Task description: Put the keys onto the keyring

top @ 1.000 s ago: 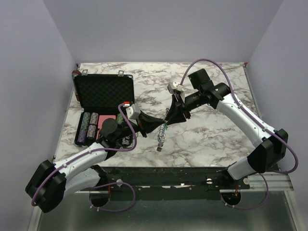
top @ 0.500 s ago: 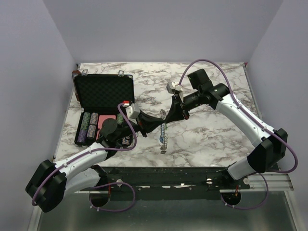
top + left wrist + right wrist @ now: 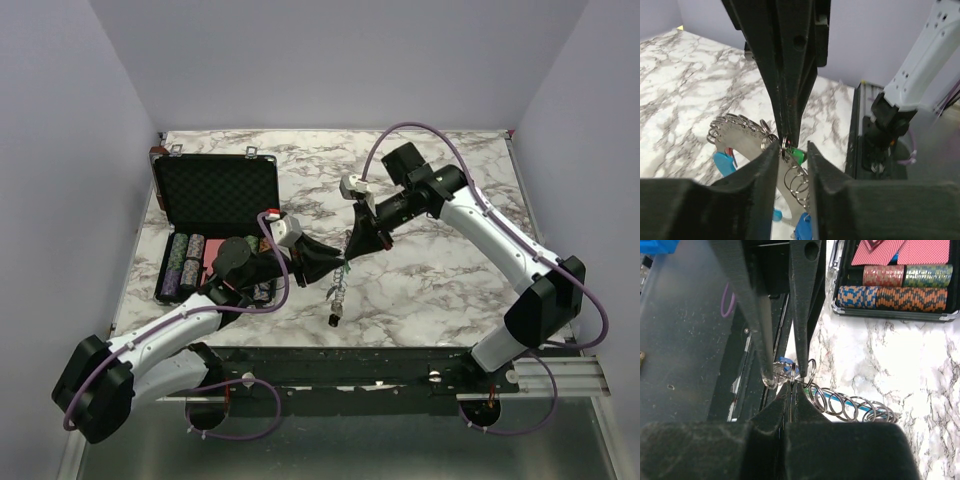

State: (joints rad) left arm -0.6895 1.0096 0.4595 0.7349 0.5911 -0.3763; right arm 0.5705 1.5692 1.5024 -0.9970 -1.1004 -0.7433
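Note:
The keyring, a curved flat grey metal plate with small metal rings along its edge, hangs above the marble table between both grippers. My right gripper is shut, pinching a small ring near the middle of the row. In the left wrist view its fingers reach down from above. My left gripper stands open around that same spot, its fingers on either side of the ring. Keys dangle from the rings: a green head sits between the left fingers, and blue heads lie lower.
An open black foam-lined case stands at the left, holding rows of poker chips. The table's front edge and black rail run just below the hanging bunch.
My right gripper has shut on a ring near the middle and my left gripper has opened. The bunch now hangs from the right gripper, slightly lower and left.

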